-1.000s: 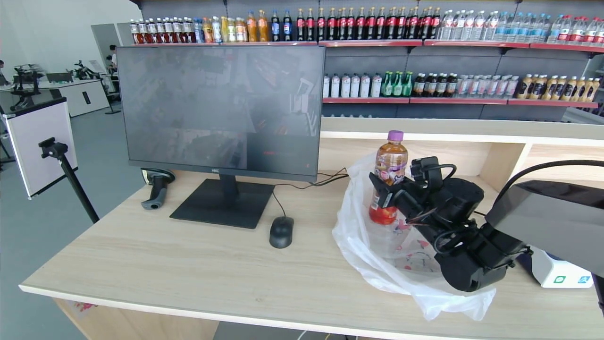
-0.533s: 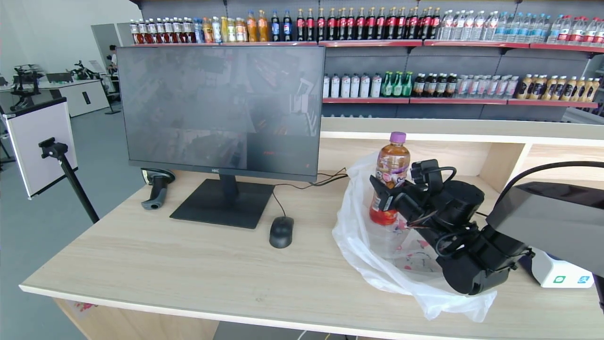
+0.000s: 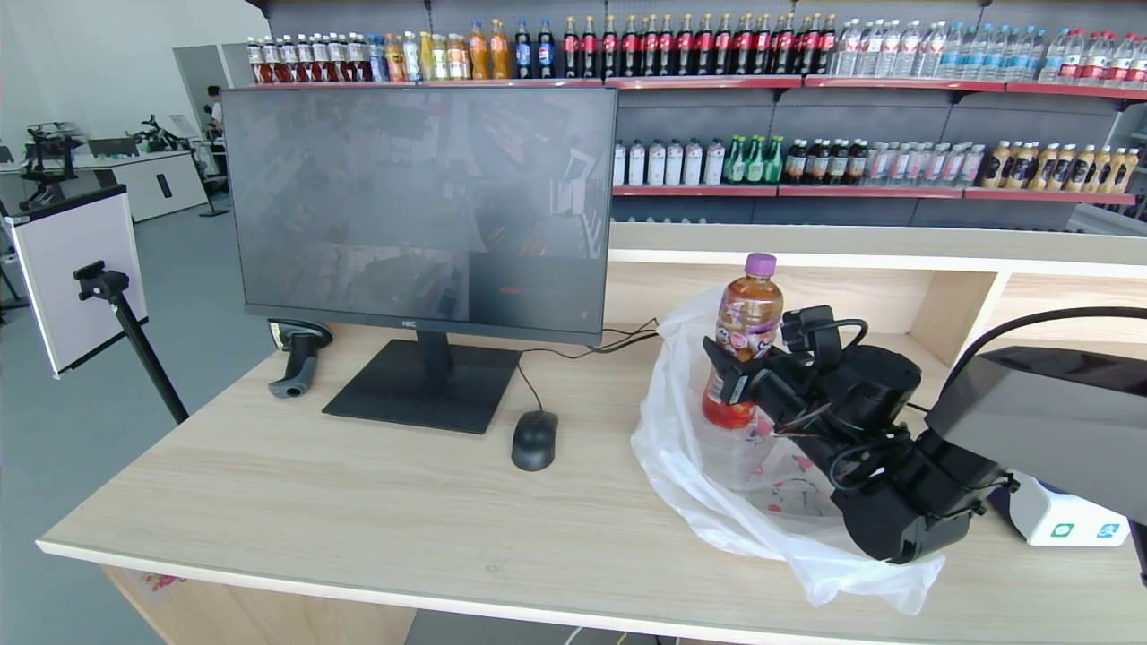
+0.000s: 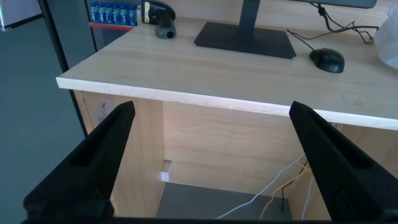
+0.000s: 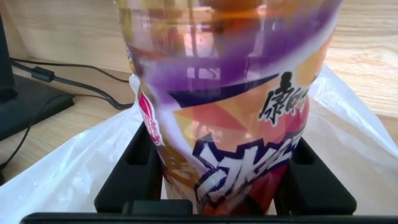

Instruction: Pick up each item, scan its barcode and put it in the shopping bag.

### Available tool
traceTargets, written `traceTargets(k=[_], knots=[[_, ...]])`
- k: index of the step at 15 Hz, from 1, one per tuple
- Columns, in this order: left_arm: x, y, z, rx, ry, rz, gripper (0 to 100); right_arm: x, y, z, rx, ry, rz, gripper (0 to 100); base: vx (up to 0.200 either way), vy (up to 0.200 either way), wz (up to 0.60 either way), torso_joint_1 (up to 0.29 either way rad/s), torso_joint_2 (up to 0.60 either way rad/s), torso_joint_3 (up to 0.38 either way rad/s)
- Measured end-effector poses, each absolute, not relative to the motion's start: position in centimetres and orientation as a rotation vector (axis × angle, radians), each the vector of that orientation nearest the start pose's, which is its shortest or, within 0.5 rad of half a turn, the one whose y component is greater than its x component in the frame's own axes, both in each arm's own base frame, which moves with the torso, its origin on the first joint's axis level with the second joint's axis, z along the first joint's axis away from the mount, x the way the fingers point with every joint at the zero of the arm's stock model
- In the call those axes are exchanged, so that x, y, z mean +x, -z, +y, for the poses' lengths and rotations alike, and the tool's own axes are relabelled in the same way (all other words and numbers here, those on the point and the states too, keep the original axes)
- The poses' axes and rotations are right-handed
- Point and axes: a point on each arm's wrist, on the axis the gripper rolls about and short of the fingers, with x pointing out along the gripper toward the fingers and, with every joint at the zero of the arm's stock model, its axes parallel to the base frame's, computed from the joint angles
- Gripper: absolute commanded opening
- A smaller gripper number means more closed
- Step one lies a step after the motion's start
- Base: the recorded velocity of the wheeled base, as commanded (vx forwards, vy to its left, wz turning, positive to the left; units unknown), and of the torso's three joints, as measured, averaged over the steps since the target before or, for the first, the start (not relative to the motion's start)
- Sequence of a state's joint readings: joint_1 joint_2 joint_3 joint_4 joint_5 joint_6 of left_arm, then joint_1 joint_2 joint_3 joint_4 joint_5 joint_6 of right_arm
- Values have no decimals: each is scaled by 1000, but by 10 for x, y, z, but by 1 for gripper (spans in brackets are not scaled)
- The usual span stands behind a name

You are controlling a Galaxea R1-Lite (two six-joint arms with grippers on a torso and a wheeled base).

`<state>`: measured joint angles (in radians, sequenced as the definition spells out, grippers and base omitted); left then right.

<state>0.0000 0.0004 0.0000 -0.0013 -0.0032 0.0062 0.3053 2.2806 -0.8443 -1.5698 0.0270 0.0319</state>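
My right gripper [image 3: 730, 376] is closed around the lower half of a tea bottle [image 3: 748, 313]. It holds the bottle upright at the open mouth of the white shopping bag [image 3: 690, 475] on the desk [image 3: 358, 511], probably so it goes in standing. My left gripper [image 4: 211, 109] hangs wide open and empty near the desk's front edge.

Left claw [image 4: 211, 107], jaws wide, near table [image 4: 186, 68]

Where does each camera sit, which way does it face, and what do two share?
Head view: from the head, forward and down at the desk; right gripper holds the bottle at the shopping bag.
Left wrist view: low beside the desk, facing its edge; left gripper open.
Right wrist view: close on the bottle between its fingers.
Shared: mouse in head and left wrist views.
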Motion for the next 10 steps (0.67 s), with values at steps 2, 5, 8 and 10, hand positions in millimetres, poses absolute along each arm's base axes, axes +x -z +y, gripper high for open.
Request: traceTargets(k=[2,5,8,10], knots=[[-23,-76,0,6,3,-1,100,376,-77,119,50,-335,-121,100,0,0,0,0,0,0],[-23,-76,0,6,3,-2,100,375,-79,119,52,-333,-124,100,0,0,0,0,0,0],[-23,-76,0,6,3,-2,100,367,-79,117,63,-334,-100,100,0,0,0,0,0,0],[-23,-76,0,6,3,-2,100,366,-83,116,82,-335,-108,100,0,0,0,0,0,0]])
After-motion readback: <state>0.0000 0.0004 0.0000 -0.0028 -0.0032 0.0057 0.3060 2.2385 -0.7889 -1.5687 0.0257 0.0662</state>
